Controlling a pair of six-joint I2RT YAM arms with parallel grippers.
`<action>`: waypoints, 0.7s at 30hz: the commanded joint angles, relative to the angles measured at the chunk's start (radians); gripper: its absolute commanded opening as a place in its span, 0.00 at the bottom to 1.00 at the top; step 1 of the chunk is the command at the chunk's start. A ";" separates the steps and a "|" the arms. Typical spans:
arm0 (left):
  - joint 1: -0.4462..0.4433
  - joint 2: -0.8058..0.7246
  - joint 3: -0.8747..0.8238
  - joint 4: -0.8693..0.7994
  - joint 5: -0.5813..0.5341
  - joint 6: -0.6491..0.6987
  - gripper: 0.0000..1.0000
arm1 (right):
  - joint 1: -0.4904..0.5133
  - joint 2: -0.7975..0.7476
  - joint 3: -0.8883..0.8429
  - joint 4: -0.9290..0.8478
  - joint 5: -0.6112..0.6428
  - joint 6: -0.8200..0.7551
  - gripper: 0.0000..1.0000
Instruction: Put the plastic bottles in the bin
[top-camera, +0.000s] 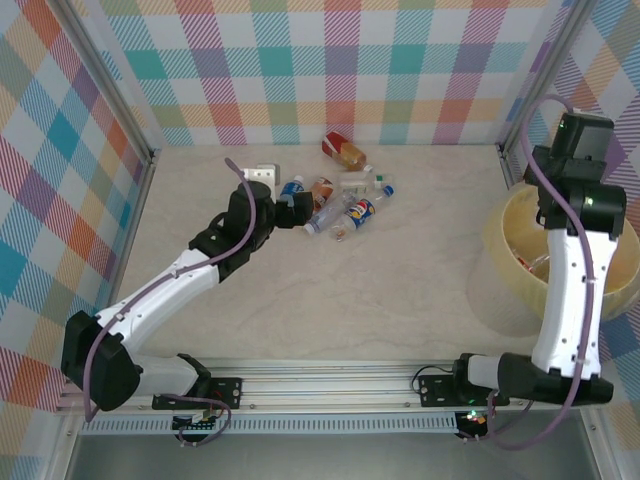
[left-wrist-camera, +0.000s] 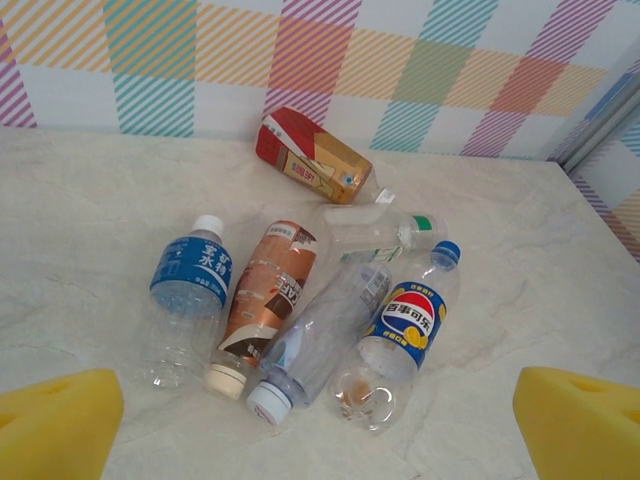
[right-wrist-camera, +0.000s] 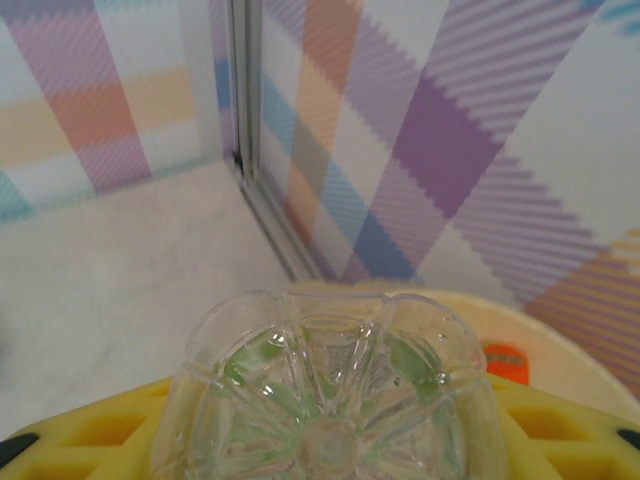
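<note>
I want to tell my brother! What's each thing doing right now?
bottle pile: six bottles lying on the table.
bin: upright, something orange-capped inside.
left claw: open, empty, facing the bottle pile.
right claw: shut on a clear bottle, over the bin.

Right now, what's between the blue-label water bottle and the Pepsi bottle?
Left wrist view: two bottles lying side by side, a brown-label bottle and a clear white-capped bottle, caps toward the camera.
</note>
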 joint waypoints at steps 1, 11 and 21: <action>0.010 0.015 0.048 -0.023 0.017 -0.025 1.00 | -0.015 0.041 0.077 -0.254 0.003 0.062 0.48; 0.013 0.030 0.061 -0.056 0.008 -0.050 1.00 | -0.137 0.120 -0.015 -0.223 0.048 0.062 0.64; 0.024 0.012 0.030 -0.068 -0.031 -0.066 1.00 | -0.144 0.140 0.036 -0.203 0.149 0.136 1.00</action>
